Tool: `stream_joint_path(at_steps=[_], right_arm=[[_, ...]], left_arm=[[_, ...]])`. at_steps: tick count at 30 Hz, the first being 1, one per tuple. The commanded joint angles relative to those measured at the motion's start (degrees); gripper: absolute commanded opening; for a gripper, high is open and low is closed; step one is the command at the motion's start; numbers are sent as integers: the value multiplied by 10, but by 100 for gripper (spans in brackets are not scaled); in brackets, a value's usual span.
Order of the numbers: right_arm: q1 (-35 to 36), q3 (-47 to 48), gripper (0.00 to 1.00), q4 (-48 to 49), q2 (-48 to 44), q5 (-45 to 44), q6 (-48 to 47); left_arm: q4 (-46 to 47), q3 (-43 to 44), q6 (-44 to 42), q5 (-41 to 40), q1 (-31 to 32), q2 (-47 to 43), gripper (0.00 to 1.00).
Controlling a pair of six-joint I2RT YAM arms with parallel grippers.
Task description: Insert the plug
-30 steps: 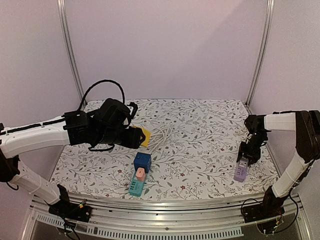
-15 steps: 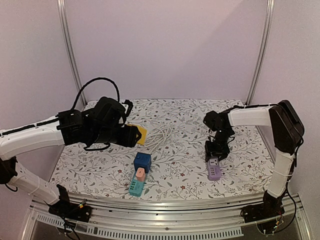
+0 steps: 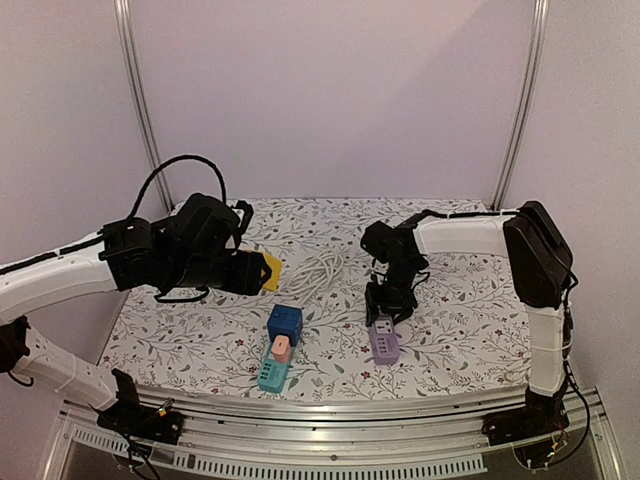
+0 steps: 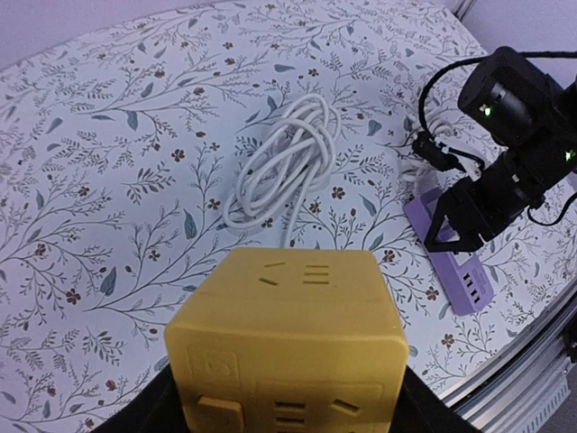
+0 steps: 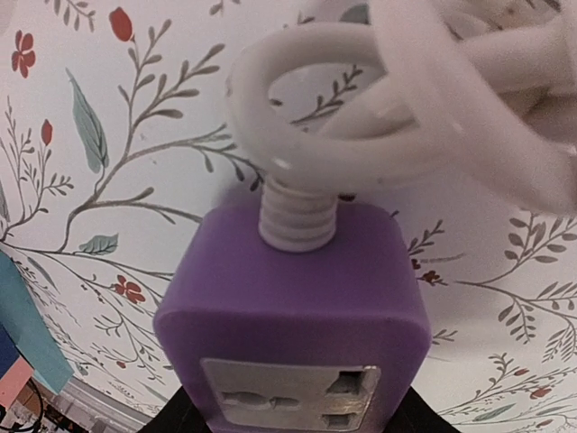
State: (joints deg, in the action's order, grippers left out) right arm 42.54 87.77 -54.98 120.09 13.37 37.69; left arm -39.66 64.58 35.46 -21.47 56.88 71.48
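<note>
change: our right claw [image 3: 386,314], clamped on the purple power strip [image 3: 384,345], has swung from the bench [image 3: 450,300] edge to centre | left claw [image 3: 252,272] grips the yellow socket cube [image 3: 268,270] | white cable [image 3: 320,268] lies coiled between them, plug not discernible | we judge sockets now staged near the cable

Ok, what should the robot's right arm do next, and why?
Probably lay the purple power strip flat on the table: the right end effector grips it at its cord end, while the left end effector holds the yellow socket cube.
</note>
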Motion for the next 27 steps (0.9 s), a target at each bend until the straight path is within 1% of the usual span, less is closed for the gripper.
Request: stream_joint_path(at_steps=[1, 3, 5, 8, 11, 14, 20, 27], right_arm=[[13, 12, 35, 17, 19, 65, 37], [20, 21, 35, 20, 19, 77, 50], [32, 32, 34, 23, 20, 89, 57], [48, 45, 34, 23, 27, 98, 59], [57, 48, 34, 18, 32, 99, 58], [59, 42, 35, 10, 30, 99, 66], [59, 36, 49, -1, 36, 112, 84], [60, 32, 61, 57, 35, 185, 67]], left_arm=[[-25, 23, 25, 26, -6, 5, 0], [-36, 39, 31, 48, -11, 11, 0], [-42, 49, 34, 54, -12, 16, 0], [-35, 46, 28, 59, -13, 15, 0], [-20, 38, 15, 98, -18, 10, 0], [-33, 43, 32, 120, -25, 24, 0], [-48, 60, 40, 167, -26, 64, 0], [-69, 87, 54, 178, -26, 93, 0]])
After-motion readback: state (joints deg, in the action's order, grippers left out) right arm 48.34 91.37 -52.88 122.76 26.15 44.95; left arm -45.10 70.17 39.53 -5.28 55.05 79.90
